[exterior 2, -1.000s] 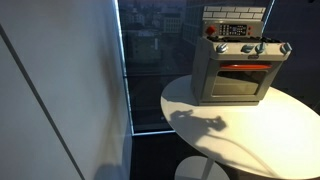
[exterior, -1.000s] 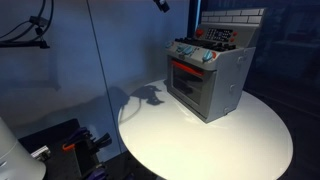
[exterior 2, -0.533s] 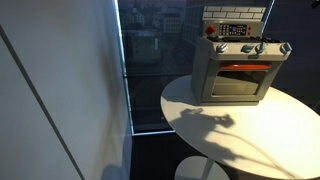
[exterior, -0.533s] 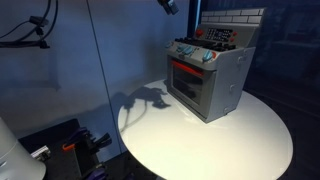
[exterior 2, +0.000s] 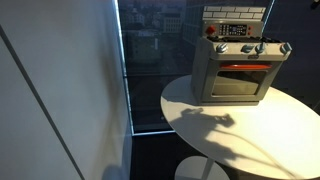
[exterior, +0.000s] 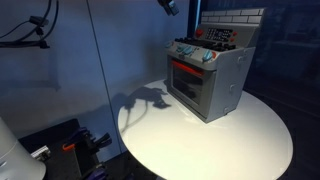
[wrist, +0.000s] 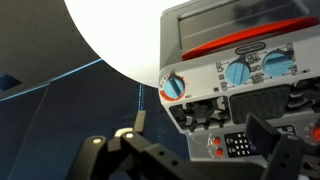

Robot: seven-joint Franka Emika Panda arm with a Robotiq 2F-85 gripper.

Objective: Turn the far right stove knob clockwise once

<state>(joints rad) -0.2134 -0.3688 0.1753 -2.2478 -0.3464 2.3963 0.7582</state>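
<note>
The grey toy stove (exterior: 215,85) stands on a round white table, and also shows in an exterior view (exterior 2: 235,75). Its far right knob (exterior: 209,57), pale blue, sits at the row's end by the stove's corner (exterior 2: 284,47). My gripper (exterior: 167,5) hangs high above the table in front of the stove, a short way from the knobs, barely inside the frame's top edge. In the wrist view the stove appears upside down. The far right knob (wrist: 173,87) lies at the row's left end, beyond my open, empty gripper (wrist: 193,128).
The round white table (exterior: 200,140) has bare surface in front of the stove (exterior 2: 250,135). A glass wall stands beside the table (exterior 2: 150,60). Dark equipment (exterior: 70,140) sits low beside the table. The arm's shadow falls on the tabletop.
The gripper edged slightly toward the stove between one second and half a second ago, and its shadow shifted on the table. Nothing has moved since.
</note>
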